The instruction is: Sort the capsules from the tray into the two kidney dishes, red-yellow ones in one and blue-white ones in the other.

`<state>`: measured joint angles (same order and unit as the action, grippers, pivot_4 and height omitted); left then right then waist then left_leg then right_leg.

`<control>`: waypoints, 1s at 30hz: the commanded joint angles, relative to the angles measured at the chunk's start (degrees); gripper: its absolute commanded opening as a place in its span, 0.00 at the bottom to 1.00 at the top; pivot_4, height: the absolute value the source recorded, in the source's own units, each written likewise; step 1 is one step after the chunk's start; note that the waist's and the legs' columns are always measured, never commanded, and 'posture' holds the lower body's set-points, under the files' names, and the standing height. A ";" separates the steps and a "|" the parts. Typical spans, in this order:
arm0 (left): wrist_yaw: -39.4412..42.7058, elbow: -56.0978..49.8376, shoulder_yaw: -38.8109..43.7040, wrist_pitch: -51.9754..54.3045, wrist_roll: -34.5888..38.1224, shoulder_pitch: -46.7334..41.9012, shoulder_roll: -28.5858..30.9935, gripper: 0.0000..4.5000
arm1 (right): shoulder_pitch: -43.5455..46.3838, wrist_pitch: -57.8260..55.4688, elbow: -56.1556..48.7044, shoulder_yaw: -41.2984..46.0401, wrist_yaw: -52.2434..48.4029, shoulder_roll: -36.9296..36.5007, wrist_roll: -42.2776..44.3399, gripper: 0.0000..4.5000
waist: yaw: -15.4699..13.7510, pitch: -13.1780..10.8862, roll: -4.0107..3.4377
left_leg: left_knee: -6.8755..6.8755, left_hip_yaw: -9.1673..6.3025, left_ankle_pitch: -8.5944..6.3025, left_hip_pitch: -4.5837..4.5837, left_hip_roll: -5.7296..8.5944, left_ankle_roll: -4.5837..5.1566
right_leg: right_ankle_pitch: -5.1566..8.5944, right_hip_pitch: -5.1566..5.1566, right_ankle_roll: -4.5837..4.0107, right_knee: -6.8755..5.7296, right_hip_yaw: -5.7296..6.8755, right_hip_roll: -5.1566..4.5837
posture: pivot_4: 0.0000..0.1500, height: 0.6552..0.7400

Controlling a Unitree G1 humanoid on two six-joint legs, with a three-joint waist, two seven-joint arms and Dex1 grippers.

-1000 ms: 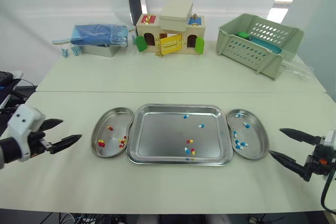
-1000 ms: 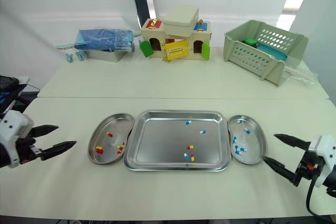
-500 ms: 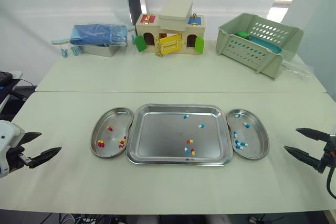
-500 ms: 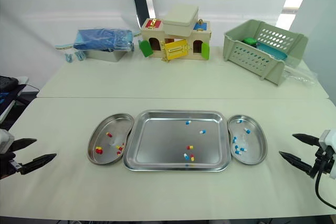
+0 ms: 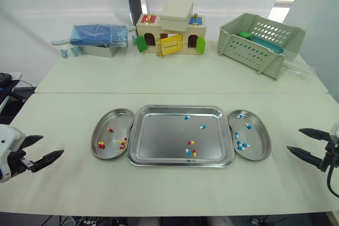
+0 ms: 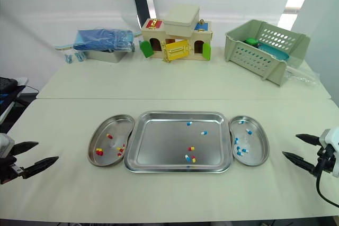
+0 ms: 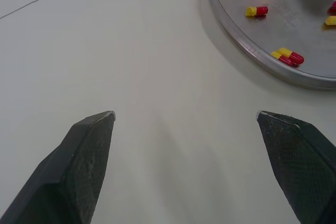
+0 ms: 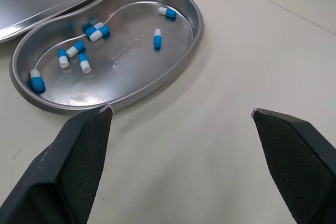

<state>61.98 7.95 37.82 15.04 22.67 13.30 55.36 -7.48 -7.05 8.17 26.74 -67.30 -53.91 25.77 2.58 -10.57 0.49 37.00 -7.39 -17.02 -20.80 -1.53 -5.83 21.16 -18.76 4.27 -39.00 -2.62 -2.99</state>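
A steel tray (image 5: 180, 108) lies mid-table holding a few loose capsules: blue-white ones (image 5: 203, 127) toward the back, and a red-yellow one (image 5: 190, 143) beside a mixed cluster (image 5: 190, 153) near the front. The left kidney dish (image 5: 113, 117) holds red-yellow capsules (image 7: 287, 55). The right kidney dish (image 5: 260, 141) holds several blue-white capsules (image 8: 95, 31). My left gripper (image 5: 50, 146) hovers open over bare table, well left of the left dish. My right gripper (image 5: 294, 139) is open and empty, right of the right dish.
At the back stand a toy house with a box on top (image 5: 170, 30), a green slatted basket (image 5: 262, 43) at the right, and a blue bag in a metal tin (image 5: 100, 38) with blue clips (image 5: 69, 52) at the left.
Both grippers drew back outward from the dishes toward the table's sides over the last second, staying open. The capsules and dishes lie as before.
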 commanded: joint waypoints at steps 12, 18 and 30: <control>-1.46 -39.19 -6.62 1.91 16.07 11.48 -21.33 0.99 | 5.07 -4.08 -1.53 0.28 0.64 -2.01 0.53 1.00 | 0.03 0.02 0.04 | 0.03 0.08 0.01 -0.04 -0.01 -0.02 | 0.00 0.03 0.00 0.06 -0.06 -0.04 | 1.00 1.00; 3.66 -38.36 -13.79 -11.48 11.77 15.60 -27.94 0.99 | 4.61 -6.54 -6.73 0.02 -0.95 -3.05 1.76 1.00 | -0.39 0.10 -0.09 | 0.05 0.16 0.00 0.04 0.00 0.00 | -0.01 0.05 -0.01 -0.01 -0.12 -0.04 | 1.00 1.00; 11.10 -27.80 -21.69 -35.74 8.41 20.36 -35.81 0.99 | 7.17 -28.90 -35.20 -4.64 1.67 -9.89 12.48 1.00 | -0.74 0.13 -0.10 | 0.05 0.18 -0.01 0.01 0.02 0.01 | -0.01 0.06 0.00 0.09 -0.12 -0.04 | 1.00 1.00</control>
<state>72.19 -20.44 16.19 -17.28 31.07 33.44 19.72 -1.77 -32.55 -22.37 23.11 -66.86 -62.52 35.45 1.85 -10.45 0.39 37.06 -7.26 -17.03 -20.79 -1.53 -5.82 21.15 -18.69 4.27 -38.91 -2.71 -3.01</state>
